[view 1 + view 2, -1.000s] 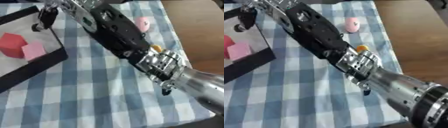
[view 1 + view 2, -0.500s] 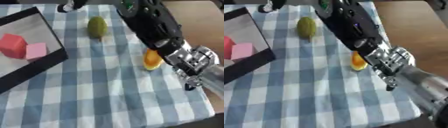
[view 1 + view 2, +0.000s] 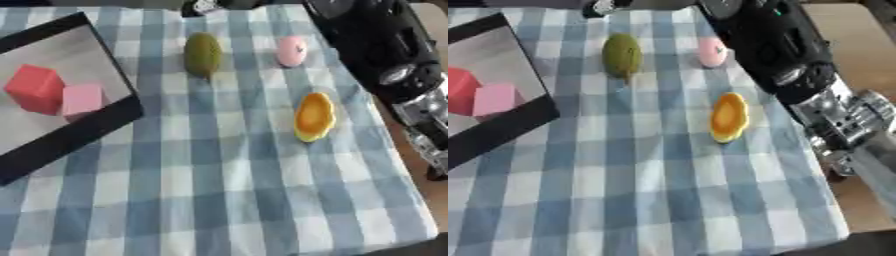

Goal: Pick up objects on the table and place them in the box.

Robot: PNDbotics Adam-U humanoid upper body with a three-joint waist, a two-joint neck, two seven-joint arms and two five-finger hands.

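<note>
Fruit-like pieces lie on the blue-and-white checked cloth of the desk [image 3: 219, 200]: an olive-green oval [image 3: 202, 54], a pink egg-shaped piece [image 3: 291, 51] and an orange-yellow slice [image 3: 314, 117]. A red block [image 3: 35, 88] and a pink cube [image 3: 83, 99] sit touching in the black-rimmed box [image 3: 79, 132]. The right hand [image 3: 605, 6] shows at the far edge; whether its fingers are wide or curled cannot be told.

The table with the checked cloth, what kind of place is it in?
Probably a robot practice setup, not a kitchen: a blue checked cloth, a black box holding toy blocks, and small toy-like objects laid out for sorting.
</note>
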